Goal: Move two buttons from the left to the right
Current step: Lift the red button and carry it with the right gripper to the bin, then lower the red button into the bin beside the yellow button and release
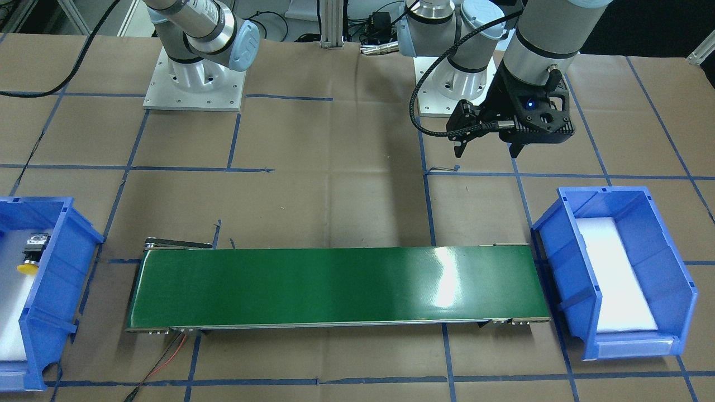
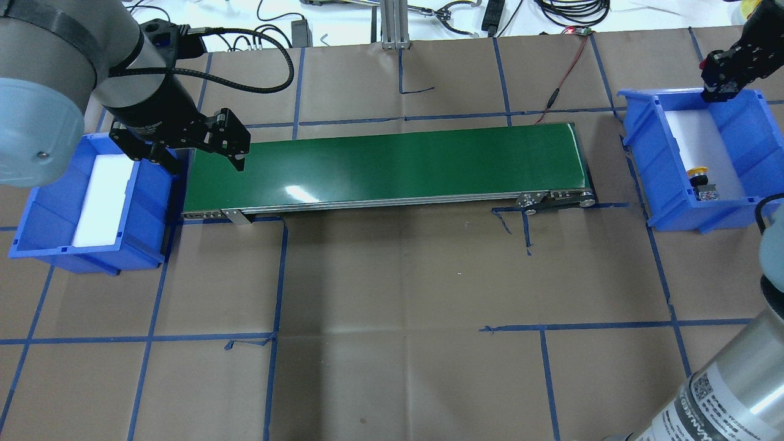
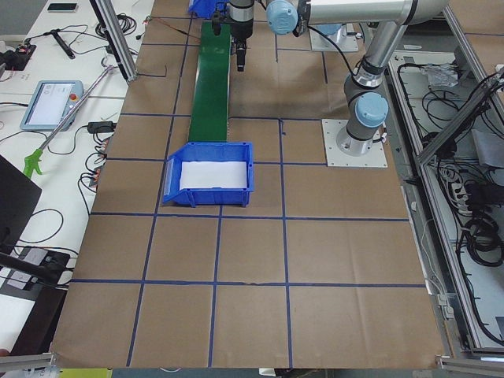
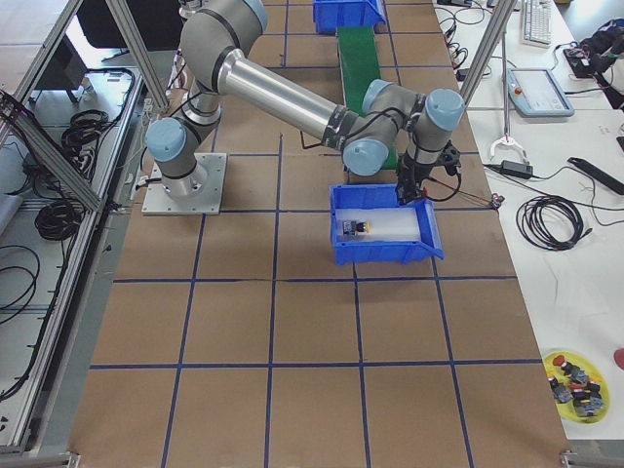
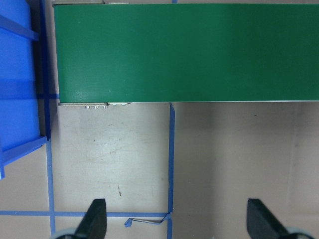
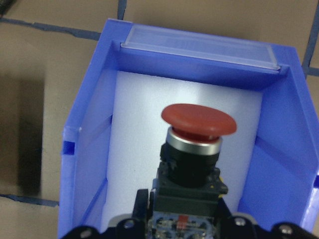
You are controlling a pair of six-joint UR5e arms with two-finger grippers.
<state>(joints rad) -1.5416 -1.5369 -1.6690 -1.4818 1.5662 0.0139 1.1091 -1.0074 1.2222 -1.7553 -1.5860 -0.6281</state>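
- The red button (image 6: 198, 119) is clamped in the right tool (image 2: 716, 73), which grips the black-and-grey body from both sides. The round cap sticks out past the fingertips, pointing away from the wrist.
- Straight under that tool is the right bin (image 2: 643, 159), the blue one with a white liner (image 6: 134, 164) on its floor. The red button is up in the air over the liner, not touching it as far as I can see.
- The yellow button (image 2: 698, 173) is already in that same bin, lying on its side on the liner. It's at the opposite end from the right tool, the end nearer the robot, and well apart from the red one.
- The left tool (image 1: 487, 149) is spread wide with nothing between its fingers (image 5: 94, 221).
- It hangs over bare desk (image 2: 392, 294), on the robot's side of the green belt (image 2: 380, 162), near the belt's left end.
- In its wrist camera the belt runs across just ahead of the fingers, and a corner of blue tape (image 5: 170, 164) sits on the brown desk beneath it.
- Off to that tool's own left is the left bin (image 2: 37, 208), also blue, and all I can see in it is its white liner.
- The belt spans the gap between the two bins.
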